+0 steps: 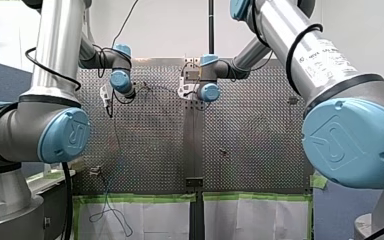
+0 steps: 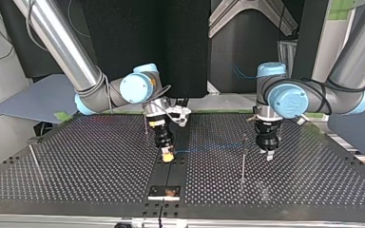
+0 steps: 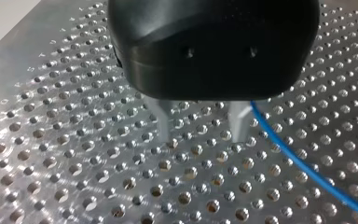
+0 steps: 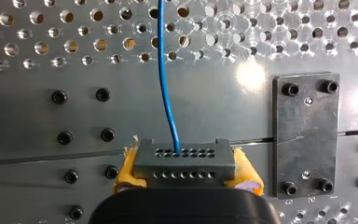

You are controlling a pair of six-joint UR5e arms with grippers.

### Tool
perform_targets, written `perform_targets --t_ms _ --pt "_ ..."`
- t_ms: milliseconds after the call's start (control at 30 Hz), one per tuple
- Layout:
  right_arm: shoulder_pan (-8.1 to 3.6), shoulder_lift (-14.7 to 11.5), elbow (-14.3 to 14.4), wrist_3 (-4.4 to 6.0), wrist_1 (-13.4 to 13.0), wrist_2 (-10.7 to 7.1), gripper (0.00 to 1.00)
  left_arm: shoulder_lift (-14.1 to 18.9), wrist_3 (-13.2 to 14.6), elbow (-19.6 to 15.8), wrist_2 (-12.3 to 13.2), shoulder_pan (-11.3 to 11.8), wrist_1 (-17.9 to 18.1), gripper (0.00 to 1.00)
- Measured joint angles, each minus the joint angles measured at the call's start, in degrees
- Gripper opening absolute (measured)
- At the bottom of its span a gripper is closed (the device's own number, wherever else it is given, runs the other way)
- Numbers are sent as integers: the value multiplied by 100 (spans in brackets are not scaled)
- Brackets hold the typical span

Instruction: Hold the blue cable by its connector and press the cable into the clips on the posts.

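In the right wrist view my right gripper (image 4: pixel 186 173) is shut on a dark grey connector (image 4: pixel 185 158), its yellow pads (image 4: pixel 247 173) on either side. The blue cable (image 4: pixel 165 79) leaves the connector and runs ahead over the perforated table. In the top view the right gripper (image 2: pixel 168 154) sits low at the table's middle, and the cable (image 2: pixel 209 146) stretches to a thin post (image 2: pixel 243 156). My left gripper (image 2: pixel 269 153) hangs just past that post. In its wrist view its metal fingers (image 3: pixel 164 123) stand open above the table, the cable (image 3: pixel 307 170) passing outside one finger.
Another thin post (image 2: pixel 34 159) stands at the top view's left, and a third (image 2: pixel 146 124) behind my right gripper. A black bolted plate (image 4: pixel 306 135) lies beside the connector. Green-taped white sheets (image 1: pixel 140 212) cover the near edge in the front view.
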Motion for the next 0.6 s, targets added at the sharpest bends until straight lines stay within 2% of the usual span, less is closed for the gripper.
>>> perform_targets --t_ms 367,600 --pt "-29 1 -1 -5 -1 1 0 58 -85 0 15 -8 -494 100" --pt "-48 1 1 -10 3 0 0 380 -217 0 31 -48 -616 100"
